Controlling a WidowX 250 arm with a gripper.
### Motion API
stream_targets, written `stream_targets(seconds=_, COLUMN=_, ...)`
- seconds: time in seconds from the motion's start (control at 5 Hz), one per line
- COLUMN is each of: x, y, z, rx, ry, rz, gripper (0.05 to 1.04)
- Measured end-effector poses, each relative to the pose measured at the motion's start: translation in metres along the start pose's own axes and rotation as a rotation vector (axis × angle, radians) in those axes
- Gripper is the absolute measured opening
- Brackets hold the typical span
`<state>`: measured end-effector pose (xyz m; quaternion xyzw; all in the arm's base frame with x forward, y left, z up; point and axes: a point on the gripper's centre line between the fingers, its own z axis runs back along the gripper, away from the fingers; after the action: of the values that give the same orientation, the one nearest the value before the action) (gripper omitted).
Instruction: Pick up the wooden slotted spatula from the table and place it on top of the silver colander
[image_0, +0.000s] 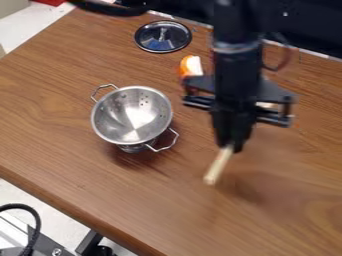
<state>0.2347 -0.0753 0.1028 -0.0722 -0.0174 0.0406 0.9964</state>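
Evidently, the tool (230, 145) is closed on a pale stick (216, 171), slanting down over the bench (60, 155), well in from its lower-left edge; a two-handled metal colander (120, 116) stands left, a round lid (152, 43) near the far edge.

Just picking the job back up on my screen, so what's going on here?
The robot's gripper is holding a pale, stick-like piece over the wooden table. Toward the left of the view stands a metal colander with two handles. Farther back are a round, shiny lid and an orange-and-white item.
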Motion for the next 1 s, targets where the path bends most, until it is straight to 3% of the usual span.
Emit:
stream_targets(seconds=0.2, x=-0.012, y=0.018, z=0.008, rx=0.012, ry=0.004, rz=-0.041, gripper=0.077)
stream_targets(seconds=0.4, x=-0.019, y=0.04, z=0.015, rx=-0.007, ry=0.009, rz=-0.067, gripper=0.077)
stream_targets(seconds=0.6, x=-0.021, y=0.06, z=0.024, rx=-0.015, ry=0.0, rz=-0.084, gripper=0.077)
stream_targets(seconds=0.8, x=-0.024, y=0.081, z=0.026, rx=-0.016, ry=0.025, rz=-0.079, gripper=0.077)
stream_targets(seconds=1.0, x=-0.014, y=0.1, z=0.024, rx=-0.01, ry=-0.001, rz=-0.062, gripper=0.077)
